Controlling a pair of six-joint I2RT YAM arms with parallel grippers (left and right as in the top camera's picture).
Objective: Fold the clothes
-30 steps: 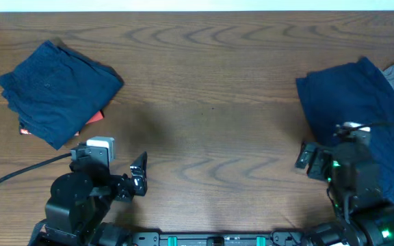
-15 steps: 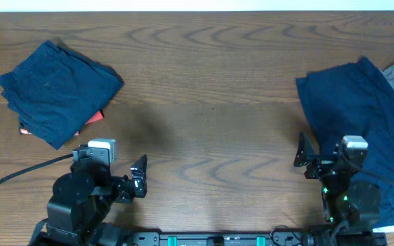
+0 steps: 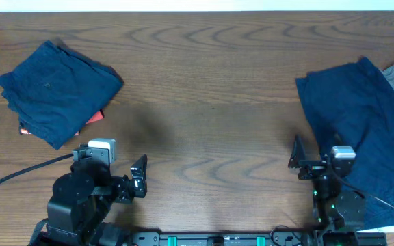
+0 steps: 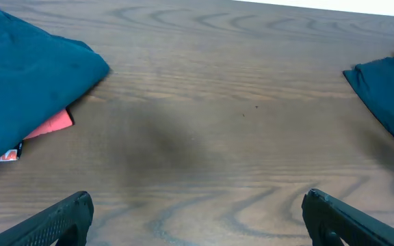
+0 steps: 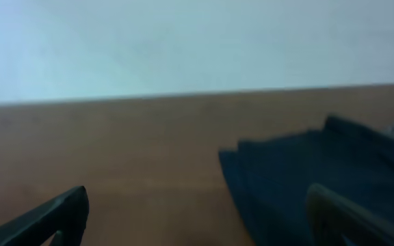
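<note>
Wide wooden worktop (image 3: 211,82) under both arms. The biggest piece, the loose navy garment (image 3: 351,109), lies rumpled ahead and to the right of the right pincer (image 3: 296,157), its near edge just beside it but apart. The folded navy garment (image 3: 57,89) sits well ahead and to the left of the left pincer (image 3: 139,179). Both pincers hover high at the near edge, fingers spread wide, nothing between them. A red garment (image 3: 94,117) peeks out from under the folded one, on the side nearest the left pincer.
</note>
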